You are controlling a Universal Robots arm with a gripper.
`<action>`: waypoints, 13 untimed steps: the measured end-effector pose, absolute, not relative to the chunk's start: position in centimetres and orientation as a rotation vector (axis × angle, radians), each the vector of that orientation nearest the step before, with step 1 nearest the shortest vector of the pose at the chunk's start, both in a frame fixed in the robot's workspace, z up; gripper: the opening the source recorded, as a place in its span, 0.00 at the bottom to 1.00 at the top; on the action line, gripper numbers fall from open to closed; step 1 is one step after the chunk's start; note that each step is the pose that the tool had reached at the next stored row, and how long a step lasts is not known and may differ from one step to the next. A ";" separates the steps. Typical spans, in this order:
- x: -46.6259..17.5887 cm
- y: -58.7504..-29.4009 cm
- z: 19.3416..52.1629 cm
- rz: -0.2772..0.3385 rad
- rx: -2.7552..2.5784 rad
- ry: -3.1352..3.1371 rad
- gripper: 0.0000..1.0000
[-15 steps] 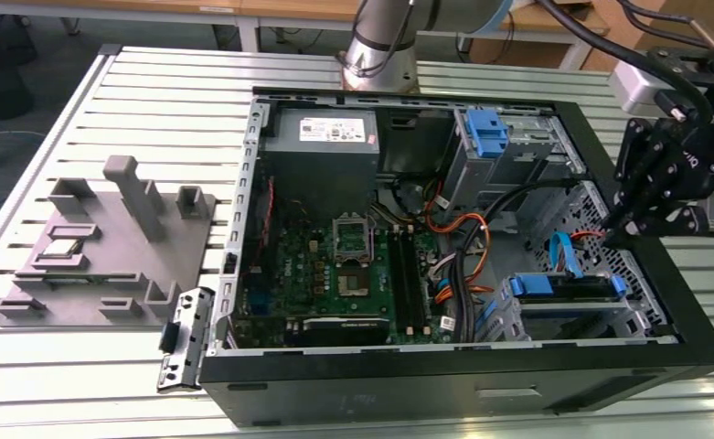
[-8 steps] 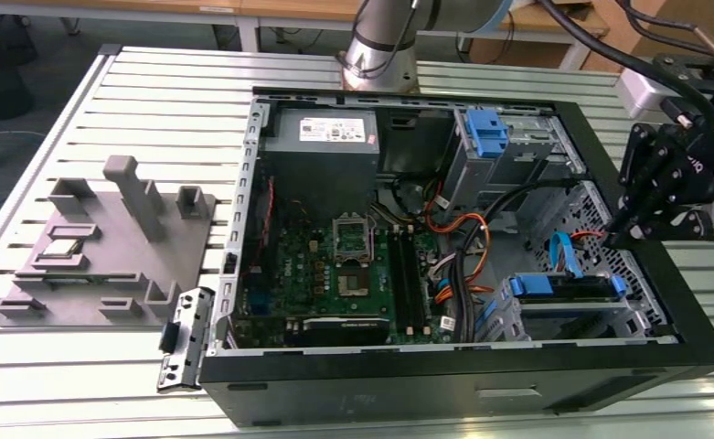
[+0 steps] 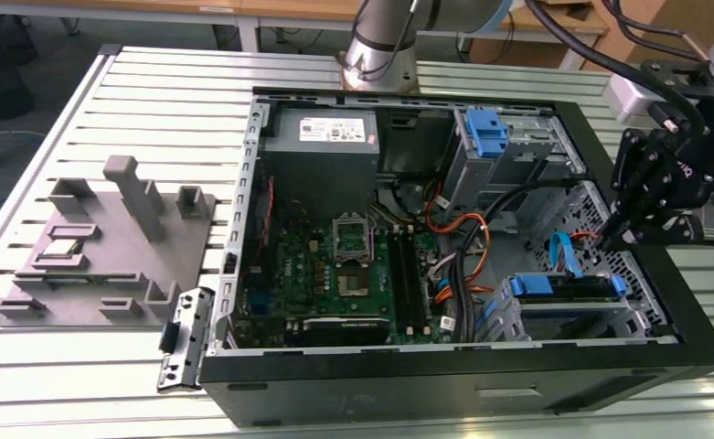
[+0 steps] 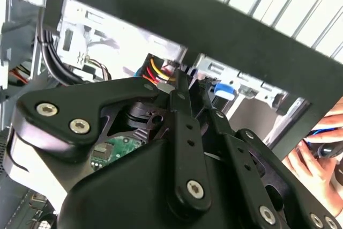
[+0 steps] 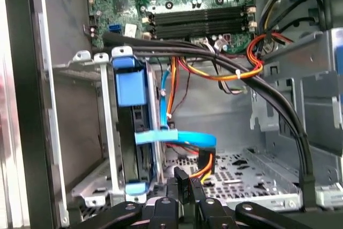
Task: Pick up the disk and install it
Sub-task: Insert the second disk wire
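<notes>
Black gripper (image 5: 183,196) fingers are slightly open, empty, at six o'clock in the first wrist view, just beside the disk (image 5: 138,132) seated in its bay (image 5: 102,132). Second wrist view adds a person's hand (image 4: 316,159).

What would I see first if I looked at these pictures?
First the big open computer case lying on the slatted table, its green board showing. At the exterior view's right, the black gripper hangs over the case's edge. Just below it the disk, with blue rails, sits in a metal cage, with orange and blue cables beside it.
</notes>
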State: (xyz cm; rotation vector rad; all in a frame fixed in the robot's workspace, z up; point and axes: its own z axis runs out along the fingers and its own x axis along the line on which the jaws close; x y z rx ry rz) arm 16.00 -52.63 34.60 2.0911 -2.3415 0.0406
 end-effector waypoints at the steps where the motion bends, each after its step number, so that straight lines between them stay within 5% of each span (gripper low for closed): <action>1: 15.8 -52.6 34.6 0.042 2.091 -2.341 0.24; 13: 14.6 -52.6 34.6 0.052 2.093 -2.344 0.24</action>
